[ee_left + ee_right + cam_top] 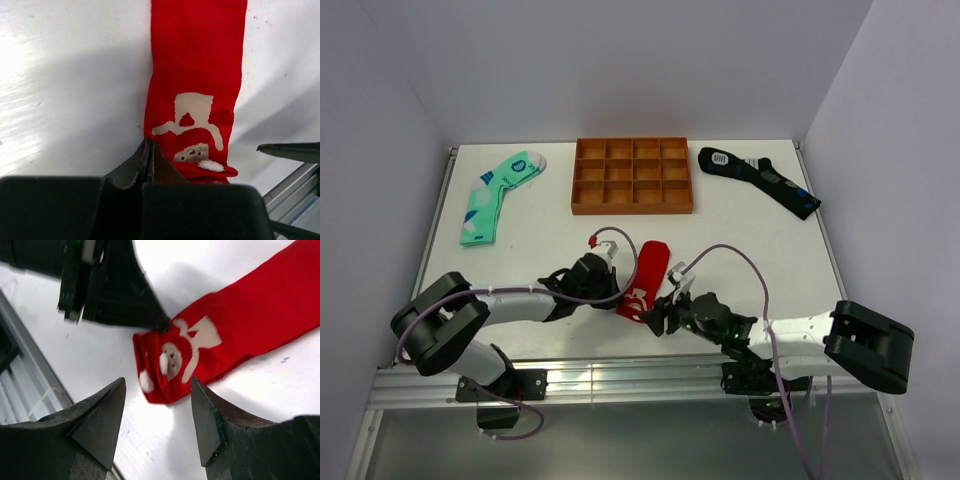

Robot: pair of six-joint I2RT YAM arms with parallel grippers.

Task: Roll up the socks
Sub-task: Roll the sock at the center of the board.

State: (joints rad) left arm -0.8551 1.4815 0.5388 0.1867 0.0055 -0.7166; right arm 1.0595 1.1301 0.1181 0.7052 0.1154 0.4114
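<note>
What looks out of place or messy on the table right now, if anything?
Nothing is spilled or damaged. The one irregular spot is on the red sock: its near end is folded over on itself, beside the shut left gripper. The right gripper is open, facing that end.

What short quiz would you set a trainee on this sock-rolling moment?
1. The left gripper and right gripper are both at which sock? A green sock, B red sock, C dark sock.
2. True or false: the right gripper's fingers are shut.
3. Fill in: the table holds ___ socks.
Key: 1 B; 2 false; 3 three.
</note>
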